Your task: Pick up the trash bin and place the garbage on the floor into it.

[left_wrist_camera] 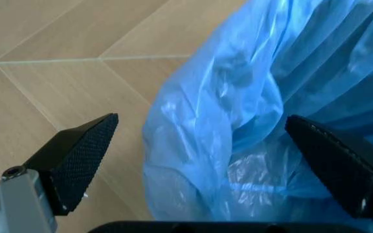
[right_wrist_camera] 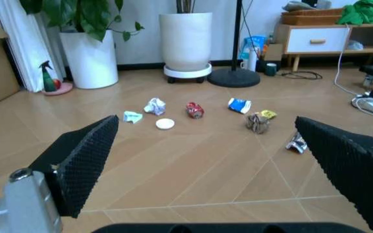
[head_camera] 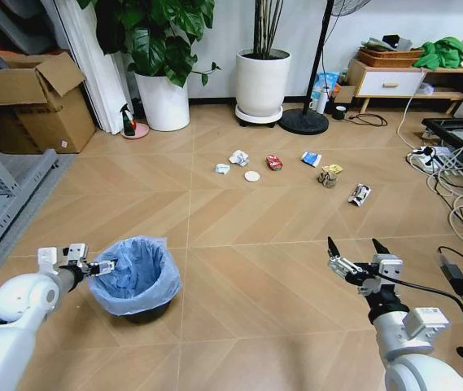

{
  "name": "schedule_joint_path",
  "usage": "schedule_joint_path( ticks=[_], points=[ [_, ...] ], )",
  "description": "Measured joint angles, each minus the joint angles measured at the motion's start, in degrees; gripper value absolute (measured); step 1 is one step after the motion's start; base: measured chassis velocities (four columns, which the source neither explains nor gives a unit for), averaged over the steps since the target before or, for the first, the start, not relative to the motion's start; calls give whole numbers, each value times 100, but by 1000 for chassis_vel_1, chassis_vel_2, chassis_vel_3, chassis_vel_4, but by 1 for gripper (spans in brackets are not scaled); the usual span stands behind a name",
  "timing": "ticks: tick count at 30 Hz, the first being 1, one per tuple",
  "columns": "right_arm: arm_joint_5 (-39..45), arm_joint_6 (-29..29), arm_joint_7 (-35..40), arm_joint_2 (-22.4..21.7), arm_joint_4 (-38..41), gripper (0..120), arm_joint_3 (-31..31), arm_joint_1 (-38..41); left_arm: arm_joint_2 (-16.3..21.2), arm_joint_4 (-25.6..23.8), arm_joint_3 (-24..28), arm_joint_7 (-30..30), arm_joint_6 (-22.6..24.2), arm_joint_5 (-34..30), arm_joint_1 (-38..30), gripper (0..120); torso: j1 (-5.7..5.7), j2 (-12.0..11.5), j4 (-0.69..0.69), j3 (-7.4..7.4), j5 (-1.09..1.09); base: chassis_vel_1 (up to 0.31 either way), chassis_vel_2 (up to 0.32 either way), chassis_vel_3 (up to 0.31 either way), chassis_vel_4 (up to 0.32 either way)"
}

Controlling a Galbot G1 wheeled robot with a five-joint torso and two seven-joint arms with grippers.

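Head view: the trash bin [head_camera: 137, 277] sits at seven o'clock on the floor [head_camera: 255, 269], the left claw [head_camera: 99, 267] at its rim. Left wrist view: jaws wide, straddling the liner, ready to close. Right wrist view: the right claw [right_wrist_camera: 206, 145] wide, empty, facing the garbage [right_wrist_camera: 193, 110] at twelve o'clock

Two white plant pots [head_camera: 262, 84] are standing against the white wall [head_camera: 231, 32], cardboard boxes [head_camera: 32, 102] sitting nearby.
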Motion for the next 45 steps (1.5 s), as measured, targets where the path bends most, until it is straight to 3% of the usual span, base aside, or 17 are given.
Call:
schedule_joint_path(
  ticks=[12, 37, 45],
  points=[
    [-34, 64, -1, 42, -33, 100, -38, -45, -80, 330, 267, 39, -11, 143, -256, 96, -1, 0, 0, 0, 0, 0, 0, 0, 0],
    [-35, 83, 9, 23, -83, 100, -30, 12, -43, 407, 275, 194, -16, 321, -232, 3, -1, 0, 0, 0, 0, 0, 0, 0, 0],
    [-20, 83, 23, 25, -85, 100, 8, 34, -79, 392, 276, 249, -21, 428, -220, 0, -1, 0, 0, -1, 2, 0, 0, 0, 0]
  ],
)
